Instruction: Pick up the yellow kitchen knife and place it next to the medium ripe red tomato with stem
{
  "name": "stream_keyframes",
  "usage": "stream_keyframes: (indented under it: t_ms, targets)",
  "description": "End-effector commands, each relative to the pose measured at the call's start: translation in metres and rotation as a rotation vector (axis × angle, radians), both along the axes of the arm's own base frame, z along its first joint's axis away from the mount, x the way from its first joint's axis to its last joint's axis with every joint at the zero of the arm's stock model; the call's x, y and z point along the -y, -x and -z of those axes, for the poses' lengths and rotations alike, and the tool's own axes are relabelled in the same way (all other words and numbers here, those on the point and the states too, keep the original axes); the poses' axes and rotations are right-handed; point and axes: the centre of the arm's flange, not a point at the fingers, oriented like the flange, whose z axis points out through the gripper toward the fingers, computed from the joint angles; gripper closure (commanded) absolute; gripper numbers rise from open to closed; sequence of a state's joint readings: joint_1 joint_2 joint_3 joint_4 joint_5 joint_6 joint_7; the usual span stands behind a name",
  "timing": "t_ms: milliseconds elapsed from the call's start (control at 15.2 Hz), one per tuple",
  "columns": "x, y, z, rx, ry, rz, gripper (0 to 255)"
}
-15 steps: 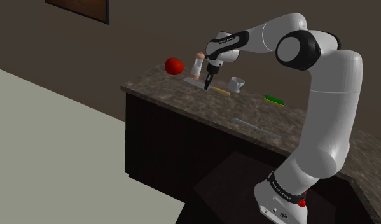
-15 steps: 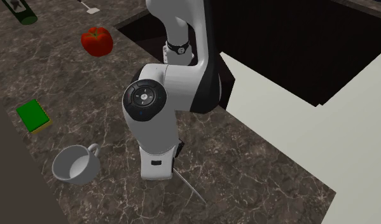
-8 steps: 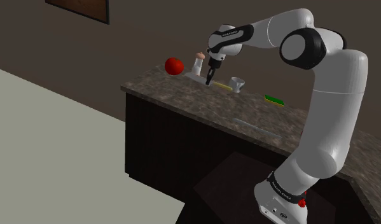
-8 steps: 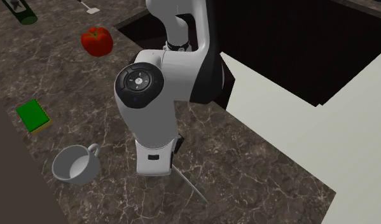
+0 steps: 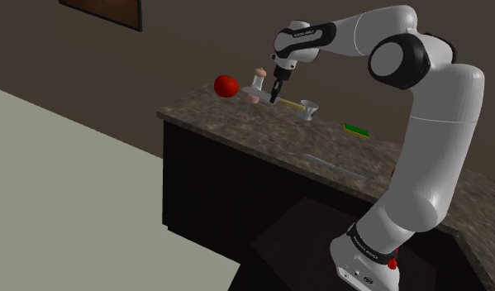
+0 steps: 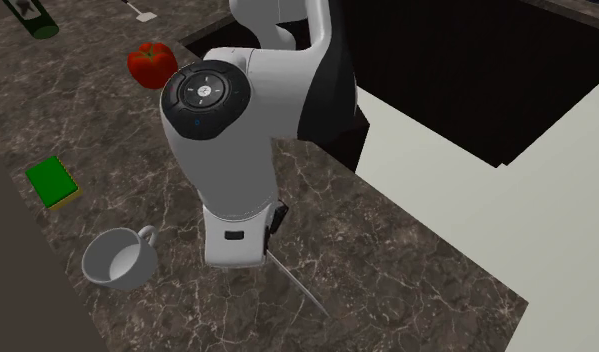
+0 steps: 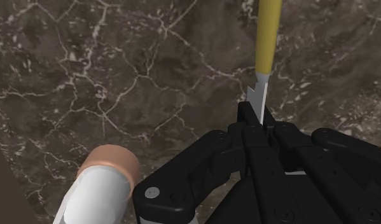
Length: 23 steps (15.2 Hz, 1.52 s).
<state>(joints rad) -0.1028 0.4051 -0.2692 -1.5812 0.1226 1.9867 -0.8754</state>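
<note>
I have the all-black gripper [image 7: 254,116] clamped on the grey blade of the yellow-handled kitchen knife [image 7: 269,38], lifted over the dark marble counter [image 7: 119,76], handle trailing toward the shoulder view's right, round red tomato [image 5: 226,85] leftward.

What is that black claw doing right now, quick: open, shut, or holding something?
The gripper is shut on the knife, pinching its blade; the yellow handle sticks out ahead.

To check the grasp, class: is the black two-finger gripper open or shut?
Shut: the black gripper clasps the grey blade of the yellow-handled kitchen knife between its fingers.
</note>
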Motion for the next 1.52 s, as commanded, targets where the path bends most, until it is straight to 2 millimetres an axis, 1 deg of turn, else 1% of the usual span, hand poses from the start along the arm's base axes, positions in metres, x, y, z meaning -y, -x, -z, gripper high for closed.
stream_keyframes:
  t_ms: [0, 990, 1056, 1452]
  targets:
    - [0.0, -0.001, -0.012, 0.0, 0.0, 0.0, 255]
    - [0.0, -0.001, -0.092, 0.0, 0.0, 0.0, 255]
    - [-0.001, -0.001, -0.093, 0.0, 0.0, 0.0, 255]
    - [0.01, 0.078, -0.093, 0.0, 0.0, 0.0, 255]
